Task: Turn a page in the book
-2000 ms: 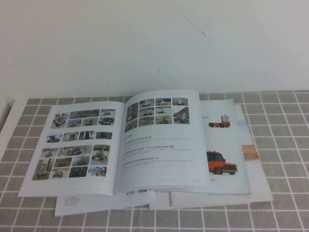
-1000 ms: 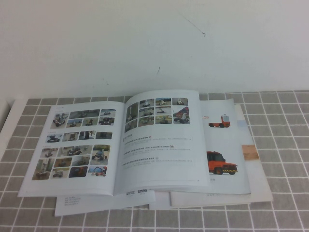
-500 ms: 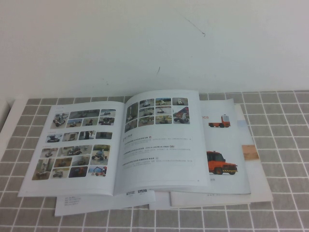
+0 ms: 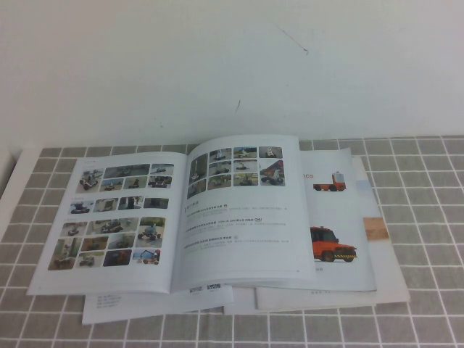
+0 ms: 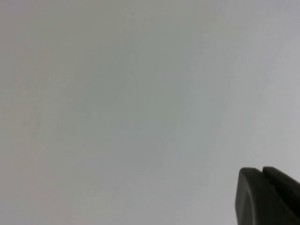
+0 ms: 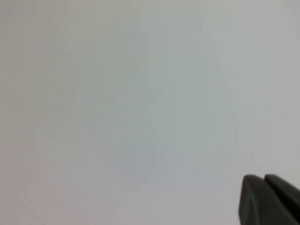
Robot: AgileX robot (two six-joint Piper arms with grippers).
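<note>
The book point(image 4: 174, 217) lies open on the grey checked tablecloth in the high view. Its left leaf point(image 4: 116, 217) is filled with photo grids. The page point(image 4: 243, 217) is the right leaf, with a small photo grid above lines of text, and it lies slightly arched. Neither arm shows in the high view. My left gripper point(image 5: 261, 170) shows only as two dark fingertips pressed together against a plain white surface. My right gripper point(image 6: 264, 177) looks the same, fingertips together and holding nothing.
A brochure with orange-red trucks point(image 4: 337, 217) lies under the book's right side. A white sheet with QR codes point(image 4: 145, 301) sticks out under its front edge. A white wall point(image 4: 217, 65) rises behind the tablecloth point(image 4: 428, 217).
</note>
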